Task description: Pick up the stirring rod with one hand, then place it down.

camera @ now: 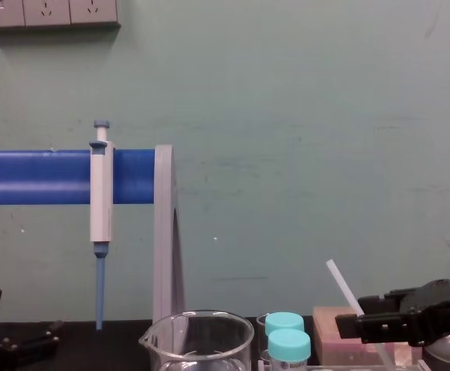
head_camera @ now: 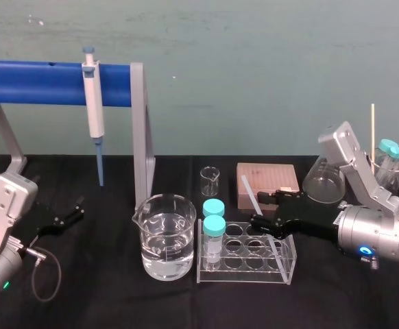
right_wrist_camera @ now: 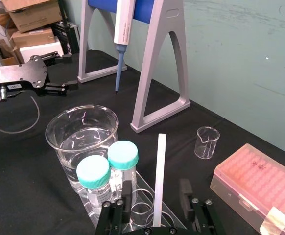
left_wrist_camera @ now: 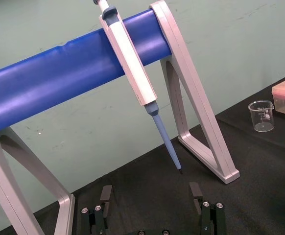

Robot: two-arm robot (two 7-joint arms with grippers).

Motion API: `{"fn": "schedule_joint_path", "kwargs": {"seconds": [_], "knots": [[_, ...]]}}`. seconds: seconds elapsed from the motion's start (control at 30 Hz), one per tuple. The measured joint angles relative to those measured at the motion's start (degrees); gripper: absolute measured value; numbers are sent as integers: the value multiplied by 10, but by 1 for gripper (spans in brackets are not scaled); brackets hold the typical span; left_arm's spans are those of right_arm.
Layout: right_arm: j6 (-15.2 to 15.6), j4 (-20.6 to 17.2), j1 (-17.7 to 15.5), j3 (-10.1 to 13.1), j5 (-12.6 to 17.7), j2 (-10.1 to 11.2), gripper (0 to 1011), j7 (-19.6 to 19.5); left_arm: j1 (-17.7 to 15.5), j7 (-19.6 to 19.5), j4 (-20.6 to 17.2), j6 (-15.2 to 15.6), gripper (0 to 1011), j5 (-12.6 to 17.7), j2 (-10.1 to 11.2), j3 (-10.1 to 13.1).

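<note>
The rod [right_wrist_camera: 159, 166] sits right between the fingers [right_wrist_camera: 184, 188] of the right gripper [head_camera: 267, 211], which reaches in from the right over the far side of the rack [head_camera: 282, 264]. In the right wrist view a gap shows on each side of the rod, so the fingers are parted around it, not clamped on it.

The rod is tilted. In the chest view it rises up and to the left from the gripper, and in the head view its free end points far and left, toward the small space between the rack and the far edge of the worktop [head_camera: 103, 295]. Its lower part shows below the gripper, at the right end of the rack, so it seems to rest in or on the rack.

The fingers straddle the rod across its long axis, which is the line a grip needs. My guess is that closing them straight in would catch it near its middle, somewhat toward the upper end. A thin, smooth rod held there may pivot, and the beaker [head_camera: 144, 236] and the two capped vials [head_camera: 214, 218] stand just to the left.

The left gripper [left_wrist_camera: 151, 193] lies parked at the left of the worktop, fingers spread wide, well apart from the rod. The right arm is plainly the nearer one.
</note>
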Motion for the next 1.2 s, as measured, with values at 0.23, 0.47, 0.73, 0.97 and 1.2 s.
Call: {"fn": "schedule_joint_path", "kwargs": {"seconds": [0.23,0.47,0.73,0.97,1.2], "knots": [[0,0,0,0,0,0,421,0,0,0,0,0,1000,0,0,0],[0,0,0,0,1,0,174,0,0,0,0,0,1000,0,0,0],[0,0,0,0,1,0,64,0,0,0,0,0,1000,0,0,0],[-15,-4,-11,9,5,-3,64,-6,0,0,0,0,1000,0,0,0],[-65,-14,-46,36,23,-14,64,-13,0,0,0,0,1000,0,0,0]]}}
